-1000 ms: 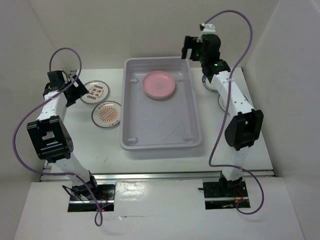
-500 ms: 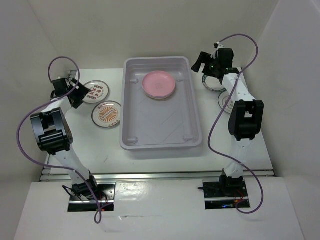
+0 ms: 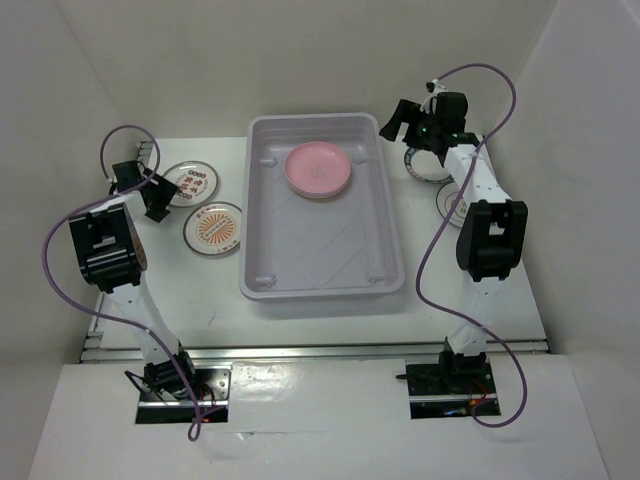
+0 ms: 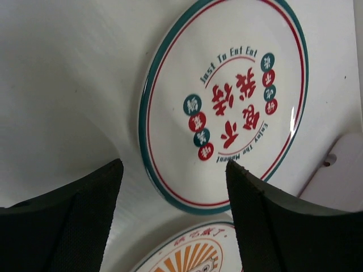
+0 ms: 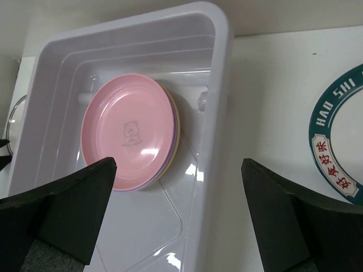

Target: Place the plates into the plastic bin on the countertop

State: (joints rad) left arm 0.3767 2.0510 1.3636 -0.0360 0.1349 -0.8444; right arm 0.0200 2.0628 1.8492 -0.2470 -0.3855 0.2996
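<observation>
The translucent plastic bin [image 3: 385, 240] stands mid-table on the white countertop [image 3: 200, 290]. In it lies a pink plate [image 3: 318, 168] stacked on a lavender and a yellow one; the right wrist view shows the stack [image 5: 127, 139] and the bin rim [image 5: 221, 34]. The red-marks plate [image 3: 190, 184] and sunburst plate [image 3: 213, 228] lie left of the bin. My left gripper [image 3: 159, 203] is open and low, its fingers straddling the near edge of the red-marks plate [image 4: 227, 107], with the sunburst plate [image 4: 187, 255] just below. My right gripper [image 3: 393, 124] is open and empty above the bin's far right corner.
A dark-green-rimmed plate [image 3: 420, 168] and a line-drawing plate [image 3: 447, 203] lie right of the bin, partly under the right arm. The green-rimmed one shows in the right wrist view [image 5: 334, 141]. White walls enclose the table on three sides.
My left gripper has swung down and outward to the left edge of the red-marks plate. My right gripper has come down by the bin's far corner, towards the green-rimmed plate.
</observation>
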